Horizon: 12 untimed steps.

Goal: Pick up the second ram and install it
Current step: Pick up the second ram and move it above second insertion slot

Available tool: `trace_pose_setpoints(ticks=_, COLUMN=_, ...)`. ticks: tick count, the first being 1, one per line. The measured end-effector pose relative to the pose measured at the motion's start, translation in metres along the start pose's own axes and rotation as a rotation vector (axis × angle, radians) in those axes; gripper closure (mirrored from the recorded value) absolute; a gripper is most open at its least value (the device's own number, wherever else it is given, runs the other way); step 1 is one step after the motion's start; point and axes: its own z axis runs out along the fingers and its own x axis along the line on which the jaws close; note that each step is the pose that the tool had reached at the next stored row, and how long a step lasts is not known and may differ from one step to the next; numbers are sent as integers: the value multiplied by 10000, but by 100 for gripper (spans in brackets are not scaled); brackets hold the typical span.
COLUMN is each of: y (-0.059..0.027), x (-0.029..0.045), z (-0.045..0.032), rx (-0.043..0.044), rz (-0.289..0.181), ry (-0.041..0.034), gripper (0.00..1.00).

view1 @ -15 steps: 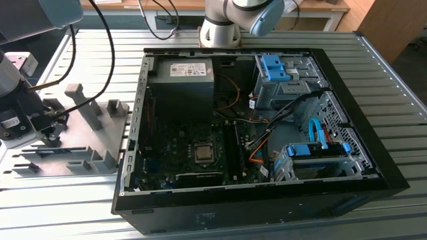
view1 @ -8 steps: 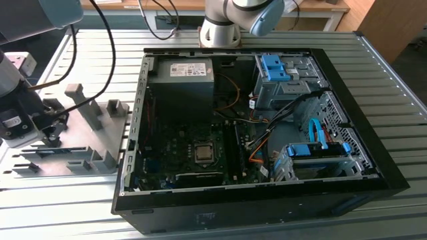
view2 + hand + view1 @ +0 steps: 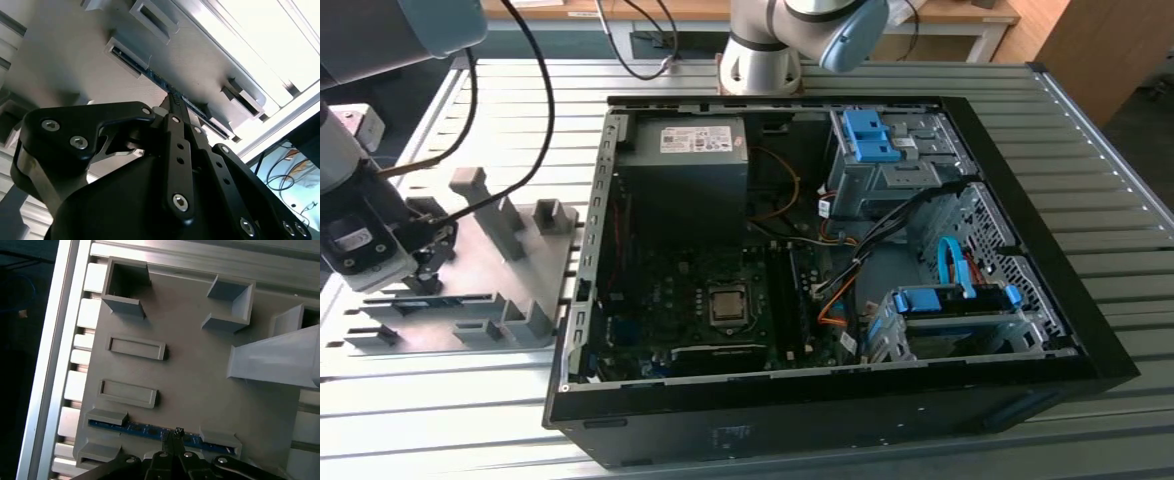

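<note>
While in holder [image 3: 200, 385], ram [image 3: 142, 429] in claw [image 3: 175, 432]

The second ram [image 3: 145, 430] stands on its long edge in a slot of the gray holder [image 3: 190, 390]. It is a thin dark stick lying level, with a blue-green upper edge. Both ends are tucked behind raised blocks.

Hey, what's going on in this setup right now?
A robot arm's gripper is down at the gray holder plate, pinched shut on the middle of the second ram. The stick sits on edge in the plate's slots. The open computer case lies beside the plate, toward the exterior view's right, and the stick is not yet in it.
</note>
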Motion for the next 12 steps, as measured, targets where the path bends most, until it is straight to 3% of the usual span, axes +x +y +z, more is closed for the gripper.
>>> trace_pose_setpoints(ticks=12, y=0, x=0, z=0, rx=30, rz=-1066, ry=29, gripper=90)
